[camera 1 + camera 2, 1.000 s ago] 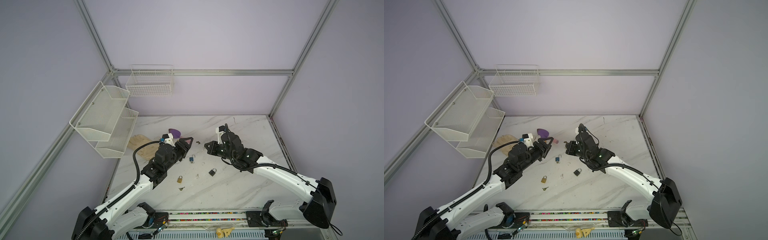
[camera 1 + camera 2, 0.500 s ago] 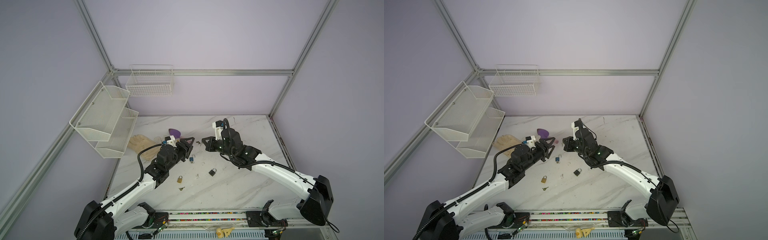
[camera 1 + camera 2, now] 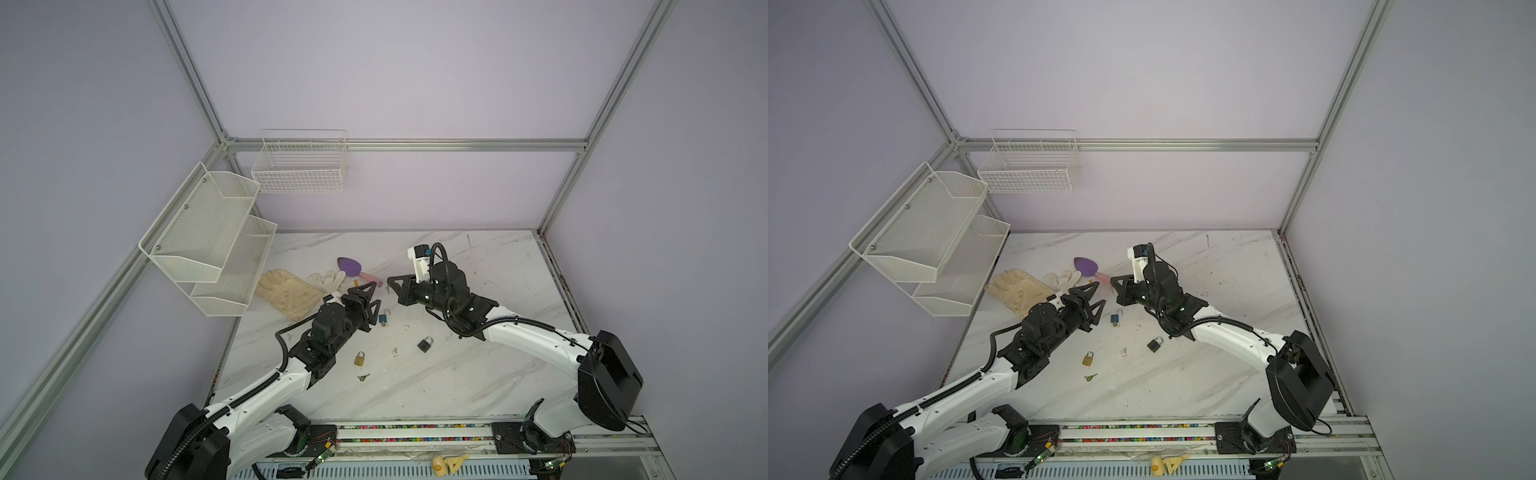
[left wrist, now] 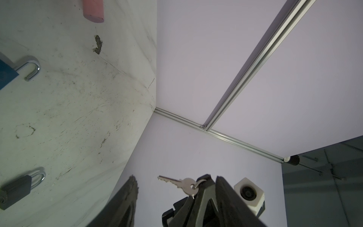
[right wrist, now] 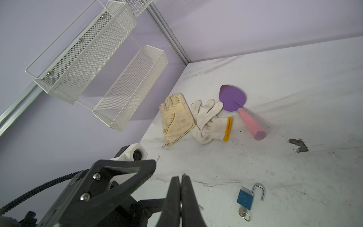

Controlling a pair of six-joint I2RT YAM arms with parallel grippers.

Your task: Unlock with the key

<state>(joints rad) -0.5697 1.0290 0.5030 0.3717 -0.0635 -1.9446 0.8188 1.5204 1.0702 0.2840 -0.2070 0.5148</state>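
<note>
My right pincer [image 5: 180, 178] is pressed together, pinching the key [image 4: 176, 182] at its ring. My left pincer [image 3: 375, 293] is spread and empty, just beside it. The blue padlock [image 5: 244, 199] lies near both tips, shackle open.

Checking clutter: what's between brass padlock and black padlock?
One small pale scrap on the table, too small to identify; otherwise bare. Shows in both top views.
</note>
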